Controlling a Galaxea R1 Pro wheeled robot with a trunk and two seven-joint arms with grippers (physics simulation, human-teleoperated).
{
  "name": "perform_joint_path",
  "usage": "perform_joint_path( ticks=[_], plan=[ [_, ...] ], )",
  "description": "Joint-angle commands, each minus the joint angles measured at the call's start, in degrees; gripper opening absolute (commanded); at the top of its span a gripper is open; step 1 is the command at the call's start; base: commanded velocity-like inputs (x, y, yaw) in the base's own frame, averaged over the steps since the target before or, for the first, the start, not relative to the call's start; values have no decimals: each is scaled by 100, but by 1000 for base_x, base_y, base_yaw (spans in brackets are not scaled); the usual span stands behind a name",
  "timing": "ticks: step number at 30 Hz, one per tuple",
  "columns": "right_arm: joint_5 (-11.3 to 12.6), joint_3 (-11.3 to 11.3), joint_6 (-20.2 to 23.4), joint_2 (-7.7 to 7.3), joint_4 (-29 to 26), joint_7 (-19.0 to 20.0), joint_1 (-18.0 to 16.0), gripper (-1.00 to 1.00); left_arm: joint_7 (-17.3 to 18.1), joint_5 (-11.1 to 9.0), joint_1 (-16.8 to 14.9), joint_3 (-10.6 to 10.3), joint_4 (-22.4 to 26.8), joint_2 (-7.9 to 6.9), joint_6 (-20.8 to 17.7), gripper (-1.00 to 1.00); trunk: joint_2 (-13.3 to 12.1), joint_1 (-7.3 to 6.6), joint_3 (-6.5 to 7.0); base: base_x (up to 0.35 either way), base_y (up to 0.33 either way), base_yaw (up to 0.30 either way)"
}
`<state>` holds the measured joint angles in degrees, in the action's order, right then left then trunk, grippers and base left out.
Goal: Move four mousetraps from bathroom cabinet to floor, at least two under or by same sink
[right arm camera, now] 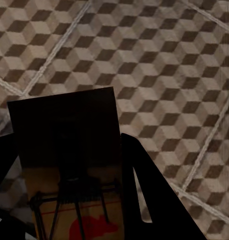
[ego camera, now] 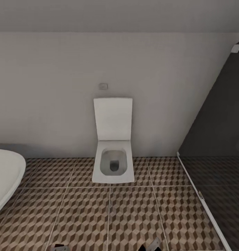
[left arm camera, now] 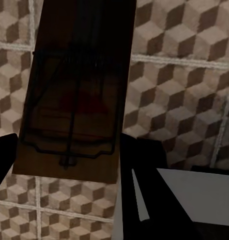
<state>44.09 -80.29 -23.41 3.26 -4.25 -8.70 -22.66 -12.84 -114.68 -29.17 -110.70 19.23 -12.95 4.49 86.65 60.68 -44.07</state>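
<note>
Left gripper (left arm camera: pixel 64 165) clamped on one mousetrap (left arm camera: pixel 77 85), right gripper (right arm camera: pixel 69 165) on another mousetrap (right arm camera: pixel 69 145), both above bathroom floor (ego camera: pixel 133 216). Carrying step, apparently; next: find the sink, lower both beside it.

head: high, facing the far wall and toilet (ego camera: pixel 113 153) | both wrists: close, looking down | shared: patterned bathroom floor (ego camera: pixel 133 216) (left arm camera: pixel 184 90) (right arm camera: pixel 159 65)

Ahead of you: square white wall-hung toilet (ego camera: pixel 113 158), lid raised against the pale grey wall (ego camera: pixel 46 94). Oval white bathtub rim (ego camera: pixel 6 177) far left; dark glass shower panel (ego camera: pixel 217 122) right.
</note>
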Motion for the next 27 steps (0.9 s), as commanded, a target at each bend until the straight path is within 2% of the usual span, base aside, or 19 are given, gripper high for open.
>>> perform_joint_path(
  ticks=[1, 7, 17, 20, 22, 24, 25, 26, 27],
  plan=[
    [41, -51, -18, 0, -5, -51, 30, -100, -35, -46, -10, -48, 27, -5, 43, -100, 2, 2, -5, 218, 0, 0],
    [39, -54, -30, 3, -12, -84, 156, -100, -35, -46, -10, -48, 32, -5, 43, -100, 2, 2, -5, 215, 0, 0],
    [39, -29, -40, -9, -9, -94, 174, -100, -35, -46, -10, -48, 28, -5, 43, -100, 2, 2, -5, 213, 0, 0],
    [39, 74, -40, -13, 3, -280, 174, -100, -35, -46, -3, -48, 36, -5, 43, -100, 2, 2, -5, 195, 0, 0],
    [39, 401, -40, -33, 6, -833, 174, -100, -35, -46, -2, -48, 48, -5, 43, -100, 2, 2, -5, 97, 0, 0],
    [31, 960, -40, -40, -3, -1508, 174, -100, -35, -46, 2, -48, 57, -5, 43, -100, 2, 2, -5, 40, 0, 0],
    [28, 1251, -40, -37, -4, -1718, 174, -100, -35, -46, 2, -48, 59, -5, 43, -100, 2, 2, -5, 20, 0, 0],
    [12, 1697, -37, -41, -2, -1935, 174, -100, -35, -46, 4, -48, 62, -5, 43, -100, 2, 2, -5, 8, 0, 0],
    [-14, 1864, -39, -52, -1, -2007, 174, -100, -35, -46, 6, -48, 66, -5, 43, -100, 2, 2, -5, 4, 0, 0]
  ],
)
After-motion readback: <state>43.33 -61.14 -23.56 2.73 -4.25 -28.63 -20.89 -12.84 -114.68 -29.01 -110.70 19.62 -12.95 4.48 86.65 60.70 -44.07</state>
